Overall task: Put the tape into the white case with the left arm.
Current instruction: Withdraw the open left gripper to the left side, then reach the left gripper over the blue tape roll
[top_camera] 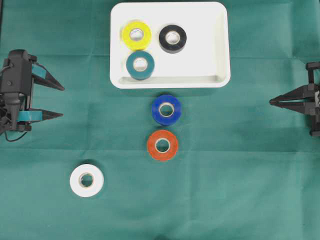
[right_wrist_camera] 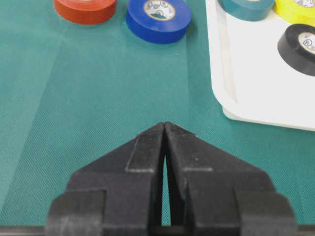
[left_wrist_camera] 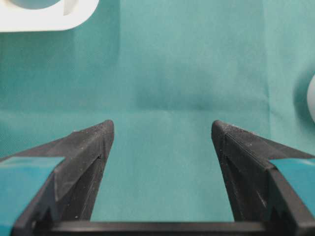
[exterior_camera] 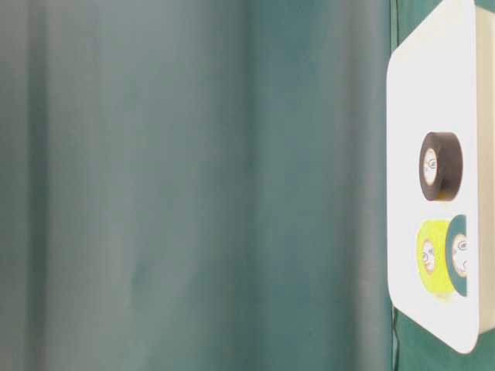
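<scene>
Three rolls already sit in the white case (top_camera: 220, 45) at the upper middle; blue tape (top_camera: 166, 109), orange tape (top_camera: 162, 145) and white tape (top_camera: 86, 180) lie on the green cloth (top_camera: 240, 175) below it. The left gripper (top_camera: 61, 101), at the left edge, gapes wide and empty; it should straddle one roll squarely before pinching. The right gripper (top_camera: 272, 102) rests pinched together, holding nothing

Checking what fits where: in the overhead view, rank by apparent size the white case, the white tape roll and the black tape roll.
1. Shallow white rectangular plastic case
2. White tape roll
3. Black tape roll, only slightly smaller
</scene>
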{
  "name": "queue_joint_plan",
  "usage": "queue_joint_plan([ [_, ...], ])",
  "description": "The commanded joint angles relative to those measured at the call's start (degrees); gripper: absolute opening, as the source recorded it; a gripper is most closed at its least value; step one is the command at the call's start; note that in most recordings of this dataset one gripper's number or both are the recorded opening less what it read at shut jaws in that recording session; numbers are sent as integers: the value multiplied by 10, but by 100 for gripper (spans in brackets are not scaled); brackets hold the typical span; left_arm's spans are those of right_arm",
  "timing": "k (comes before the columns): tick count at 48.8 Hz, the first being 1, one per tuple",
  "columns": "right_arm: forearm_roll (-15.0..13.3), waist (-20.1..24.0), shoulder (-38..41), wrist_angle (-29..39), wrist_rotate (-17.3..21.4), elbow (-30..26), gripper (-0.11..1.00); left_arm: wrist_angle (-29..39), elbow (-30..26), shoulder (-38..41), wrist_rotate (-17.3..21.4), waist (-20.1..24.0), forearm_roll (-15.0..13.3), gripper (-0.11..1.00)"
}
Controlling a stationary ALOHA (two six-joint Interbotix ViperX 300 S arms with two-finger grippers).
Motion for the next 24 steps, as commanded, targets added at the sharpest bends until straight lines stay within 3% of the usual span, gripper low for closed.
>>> queue_joint_plan([
  [1, 0, -1, 4, -5, 0, -6, -9, -7, -19, 13, 0, -4, -2, 78],
  [24, 0, -1, 4, -6, 0, -6, -9, -41, -64, 98, -4, -12, -2, 78],
])
